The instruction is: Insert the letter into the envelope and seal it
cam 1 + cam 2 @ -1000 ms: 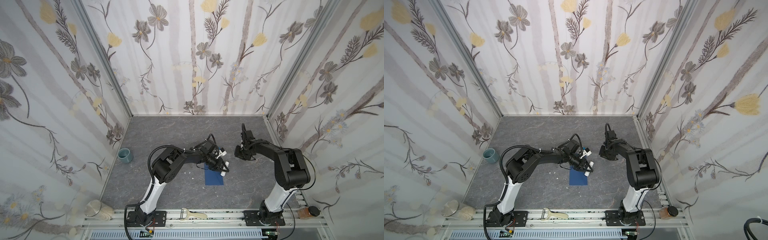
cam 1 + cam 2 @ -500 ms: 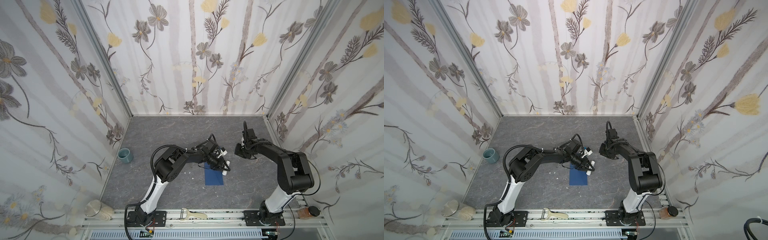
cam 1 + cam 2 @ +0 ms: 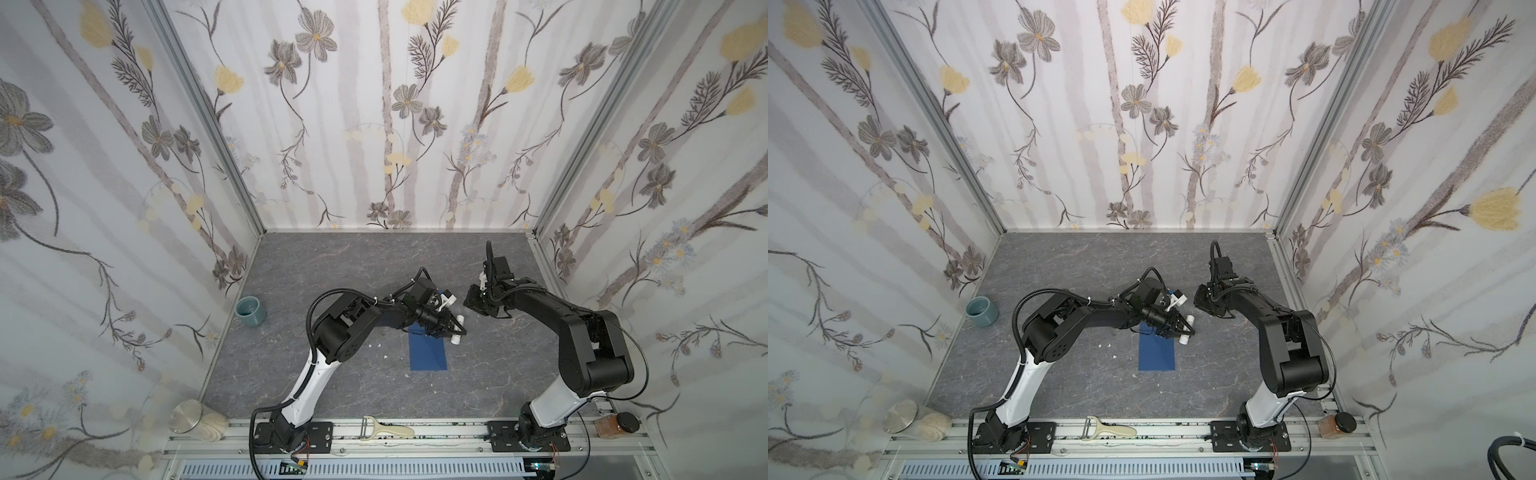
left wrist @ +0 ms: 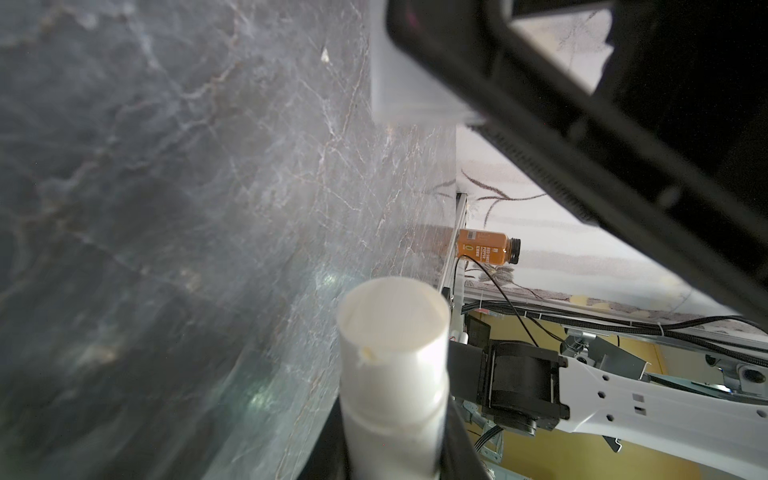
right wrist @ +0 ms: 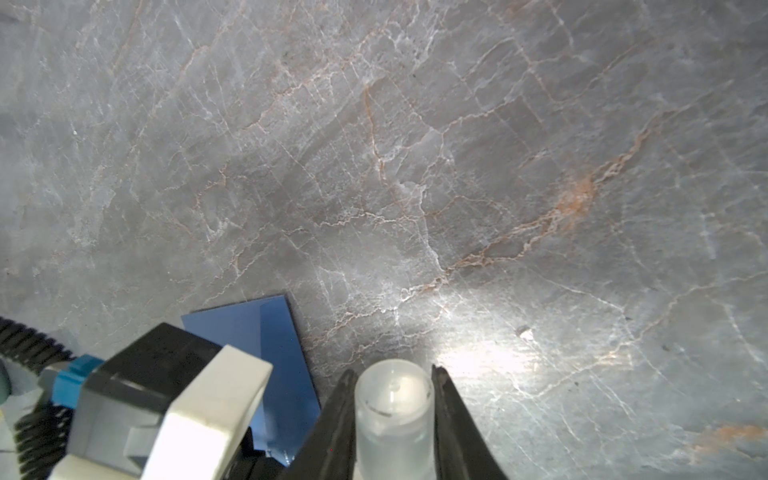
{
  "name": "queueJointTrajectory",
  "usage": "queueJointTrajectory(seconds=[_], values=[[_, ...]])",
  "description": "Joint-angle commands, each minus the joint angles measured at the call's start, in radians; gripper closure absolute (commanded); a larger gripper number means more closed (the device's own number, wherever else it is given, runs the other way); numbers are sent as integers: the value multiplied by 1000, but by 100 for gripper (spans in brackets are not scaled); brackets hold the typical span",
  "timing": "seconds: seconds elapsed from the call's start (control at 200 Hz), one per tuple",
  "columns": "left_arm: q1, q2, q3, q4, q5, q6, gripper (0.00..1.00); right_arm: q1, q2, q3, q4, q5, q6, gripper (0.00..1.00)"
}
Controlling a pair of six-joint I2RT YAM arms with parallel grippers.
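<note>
The dark blue envelope [image 3: 428, 353] [image 3: 1156, 353] lies flat mid-table, and its far corner shows in the right wrist view [image 5: 270, 332]. My left gripper [image 3: 453, 330] [image 3: 1185, 330] hovers over the envelope's far end and partly hides it. It is shut on a white glue stick [image 4: 392, 353], which is held crosswise with its uncapped end showing. My right gripper [image 3: 473, 300] [image 5: 392, 374] hangs a little to the right and farther back, shut on a translucent cap [image 5: 392, 399]. The letter is out of view.
A teal cup [image 3: 250, 311] stands by the left wall. A lidded jar [image 3: 195, 419], a peeler [image 3: 386, 430] and an orange spice bottle [image 3: 615, 424] [image 4: 486, 247] sit along the front rail. Small white scraps [image 3: 385, 356] lie left of the envelope.
My left gripper has edged slightly right and farther back with the glue stick, over the envelope's far end. The right arm's elbow has swung right and nearer.
</note>
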Motion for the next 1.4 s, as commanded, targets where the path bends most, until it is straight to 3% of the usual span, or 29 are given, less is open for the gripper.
queueJointTrajectory(seconds=[0.0, 1.394], values=[[2, 5, 12, 60, 20, -22, 100, 6, -13, -7, 41, -16, 21, 70], [3, 62, 104, 66, 23, -36, 100, 18, -40, -40, 67, -46, 48, 70]])
